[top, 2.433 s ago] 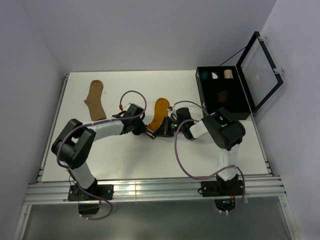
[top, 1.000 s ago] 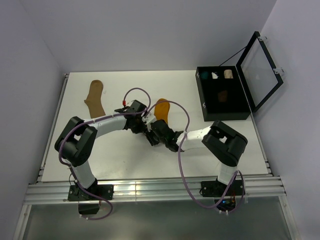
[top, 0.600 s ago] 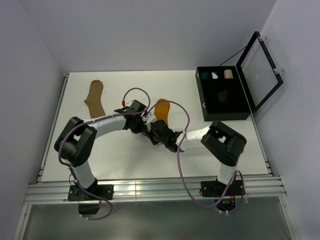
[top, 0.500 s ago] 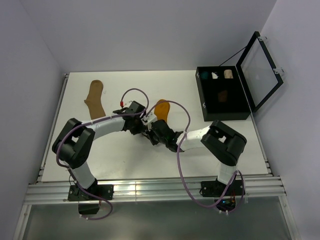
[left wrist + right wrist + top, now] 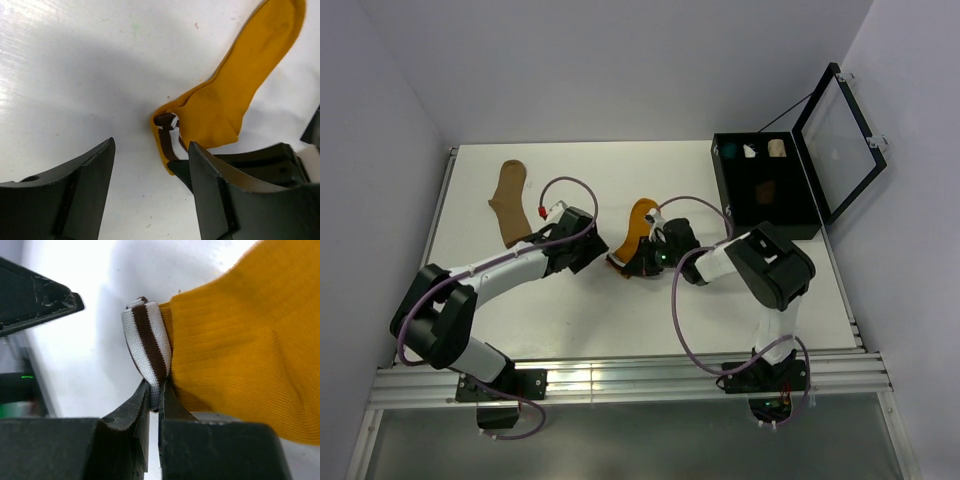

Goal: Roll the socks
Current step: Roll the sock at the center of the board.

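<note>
**One tool pinching the striped cuff, the other wide beside it**

Two socks lie out on the worktop [image 5: 570, 320]. The orange sock [image 5: 638, 225] sits near the middle with its toe pointing away from the arms; the tan sock [image 5: 510, 205] lies flat well to its left, untouched; a black box [image 5: 718, 186] stands open well to its right.

The right tool [image 5: 630, 262] reaches in from the orange sock's right and is closed tight on the brown-and-white cuff [image 5: 147, 347]; the cuff is folded over on itself into a small loop at the sock's near end, and the grip looks meant to keep that first turn from springing open.

The left tool [image 5: 588, 252] waits just left of the orange sock, jaws wide with nothing between them; in its own view the cuff shows beyond the gap, apart from both fingers.

The rolling seems barely begun; only the cuff is turned, and the foot lies flat. The pinched fold probably has to be carried toward the toe; the free tool is well placed to steady the fabric; the thin fold could slip out.
</note>
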{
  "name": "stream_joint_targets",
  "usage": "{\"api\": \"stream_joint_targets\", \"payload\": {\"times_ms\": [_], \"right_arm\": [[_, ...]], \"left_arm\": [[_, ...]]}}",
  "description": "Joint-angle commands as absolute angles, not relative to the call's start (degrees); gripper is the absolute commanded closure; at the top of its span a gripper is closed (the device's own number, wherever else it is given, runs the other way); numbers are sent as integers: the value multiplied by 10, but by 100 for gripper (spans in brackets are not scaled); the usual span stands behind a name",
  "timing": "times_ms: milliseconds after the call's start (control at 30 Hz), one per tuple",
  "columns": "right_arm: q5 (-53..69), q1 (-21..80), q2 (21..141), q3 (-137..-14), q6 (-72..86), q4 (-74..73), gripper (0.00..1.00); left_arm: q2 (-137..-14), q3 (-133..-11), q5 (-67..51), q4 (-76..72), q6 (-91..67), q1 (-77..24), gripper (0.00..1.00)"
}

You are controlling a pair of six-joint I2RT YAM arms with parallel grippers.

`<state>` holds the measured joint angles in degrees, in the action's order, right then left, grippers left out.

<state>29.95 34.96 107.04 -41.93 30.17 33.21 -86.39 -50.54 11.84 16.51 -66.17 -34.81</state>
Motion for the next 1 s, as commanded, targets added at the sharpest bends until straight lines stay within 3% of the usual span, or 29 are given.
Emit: {"api": "stream_joint_targets", "payload": {"times_ms": [0, 267, 967], "right_arm": [[411, 321, 1114, -382, 434, 424, 100], [469, 266, 1198, -347, 579, 578, 100], [446, 266, 1193, -387, 520, 439, 100]], "left_arm": [[-843, -485, 108, 107, -680, -348, 34], [-873, -483, 74, 75, -670, -357, 38], [-948, -508, 78, 34, -660, -376, 41]]}}
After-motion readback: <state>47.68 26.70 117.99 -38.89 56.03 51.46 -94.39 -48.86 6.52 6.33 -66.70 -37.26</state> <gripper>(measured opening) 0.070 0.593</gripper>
